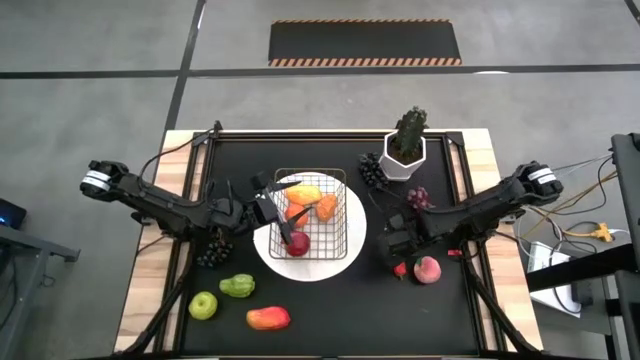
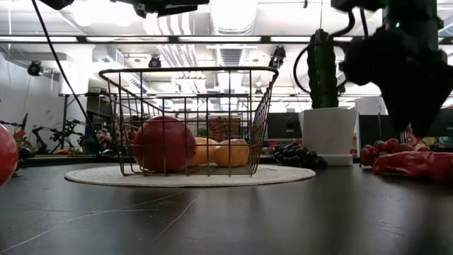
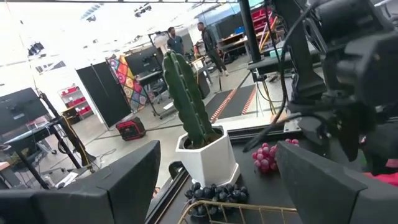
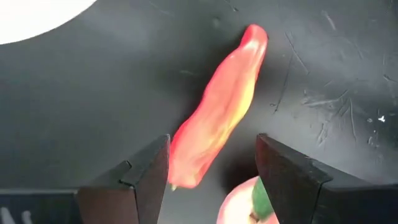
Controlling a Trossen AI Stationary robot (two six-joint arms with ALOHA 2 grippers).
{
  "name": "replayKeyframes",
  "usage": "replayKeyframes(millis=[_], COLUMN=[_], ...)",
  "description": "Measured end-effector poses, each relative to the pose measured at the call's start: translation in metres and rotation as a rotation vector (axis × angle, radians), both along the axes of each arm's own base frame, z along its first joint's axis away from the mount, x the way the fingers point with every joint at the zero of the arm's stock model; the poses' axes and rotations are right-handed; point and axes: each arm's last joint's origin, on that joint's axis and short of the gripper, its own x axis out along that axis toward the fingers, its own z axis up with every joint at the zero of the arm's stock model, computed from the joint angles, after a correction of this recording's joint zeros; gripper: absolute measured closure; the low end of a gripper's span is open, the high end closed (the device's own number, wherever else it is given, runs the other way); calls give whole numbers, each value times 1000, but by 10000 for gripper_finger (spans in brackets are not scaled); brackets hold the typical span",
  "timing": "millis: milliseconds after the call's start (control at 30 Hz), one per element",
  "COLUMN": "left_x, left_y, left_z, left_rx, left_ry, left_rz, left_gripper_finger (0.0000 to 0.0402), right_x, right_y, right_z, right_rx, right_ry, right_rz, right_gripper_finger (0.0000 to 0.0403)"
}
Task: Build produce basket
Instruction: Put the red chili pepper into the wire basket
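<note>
right gripper (image 4: 211, 177): jaws apart over long red toy chili (image 4: 217, 118) at basket's 3 o'clock | light, smooth, slippery; grip mid-body

Non-task items: round white plate (image 1: 268, 252) centre of the high view on the black tabletop (image 1: 330, 310). White hexagonal pot (image 1: 404, 160) with cactus-like plant (image 1: 411, 127) upper right of centre. Striped dark floor mat (image 1: 365, 43) at top. Two people (image 3: 188, 38), probably standing, far back in left wrist view.
</note>
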Motion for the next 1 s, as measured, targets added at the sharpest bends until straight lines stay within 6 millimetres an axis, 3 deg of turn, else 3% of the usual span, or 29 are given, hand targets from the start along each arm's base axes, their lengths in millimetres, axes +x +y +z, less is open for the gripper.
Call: replayKeyframes(millis=[367, 533, 800, 1000], left_x=[-1, -2, -3, -4], left_y=[0, 0, 1, -5], left_z=[1, 1, -4, -6], left_rx=[14, 13, -47, -130], left_ry=[2, 1, -16, -54], left_rz=[1, 1, -8, -46], left_gripper_finger=[102, 102, 102, 102], right_x=[11, 12, 10, 3], right_y=[4, 4, 2, -16], right_z=[-35, -37, -24, 12], right_rx=[-44, -47, -57, -182], right_ry=[134, 134, 59, -130], right_rz=[96, 98, 147, 161], right_gripper_finger=[182, 223, 348, 349])
